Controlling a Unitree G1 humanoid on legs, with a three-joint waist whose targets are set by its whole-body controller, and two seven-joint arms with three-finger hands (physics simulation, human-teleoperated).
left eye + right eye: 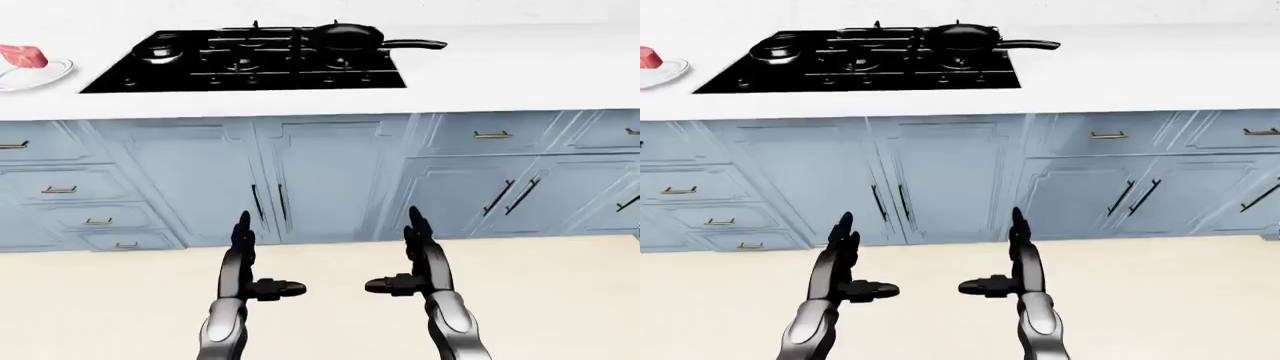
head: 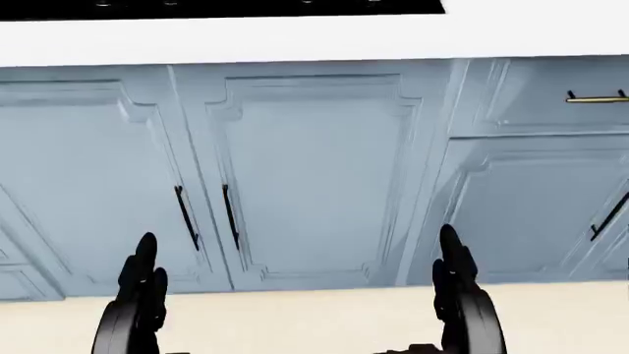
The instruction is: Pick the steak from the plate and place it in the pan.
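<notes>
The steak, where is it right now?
In the left-eye view the steak lies on the plate at the far left of the counter, left of the stove.

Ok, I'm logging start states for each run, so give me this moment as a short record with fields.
steak: on the plate, left edge of the left-eye view
pan: on the stove, upper right burner, handle pointing right
left hand: open, empty, low over the floor
right hand: open, empty, beside it
progress: steak not yet picked
</notes>
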